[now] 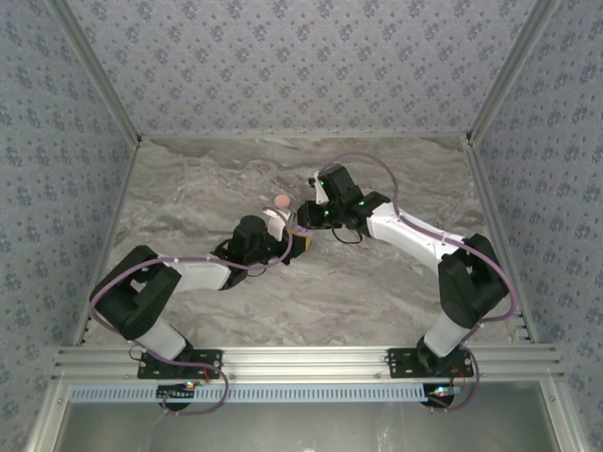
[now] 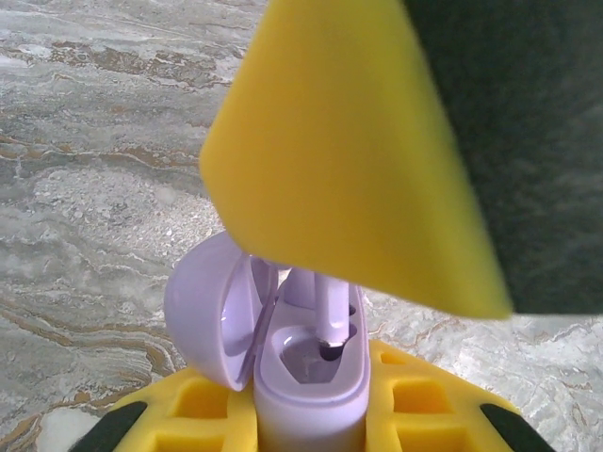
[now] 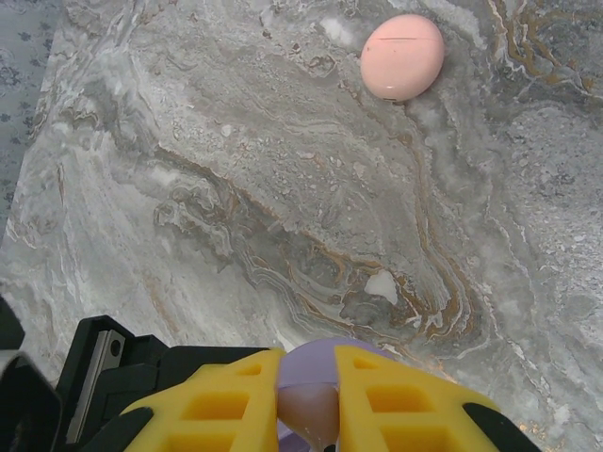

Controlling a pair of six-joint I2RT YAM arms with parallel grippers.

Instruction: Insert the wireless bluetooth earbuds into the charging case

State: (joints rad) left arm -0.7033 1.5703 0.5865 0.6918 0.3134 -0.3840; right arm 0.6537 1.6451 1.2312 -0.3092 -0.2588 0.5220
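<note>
At mid-table, our left gripper (image 2: 311,426) is clamped narrowly around the open purple charging case (image 2: 303,381), its lid (image 2: 203,315) swung to the left. Our right gripper (image 3: 308,407) pinches a purple earbud (image 2: 332,315), whose stem tip sits down in the case's well. A closed pink case (image 3: 402,56) lies well apart on the marble table (image 3: 217,188).

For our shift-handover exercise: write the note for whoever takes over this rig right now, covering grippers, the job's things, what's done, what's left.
Left gripper: shut on the open purple case.
Right gripper: shut on a purple earbud, its stem inside the case's socket.
Pink case: closed, on the table, apart.
Done: case open, earbud partly in.
Left: seat it fully, release; then any other earbuds.
</note>
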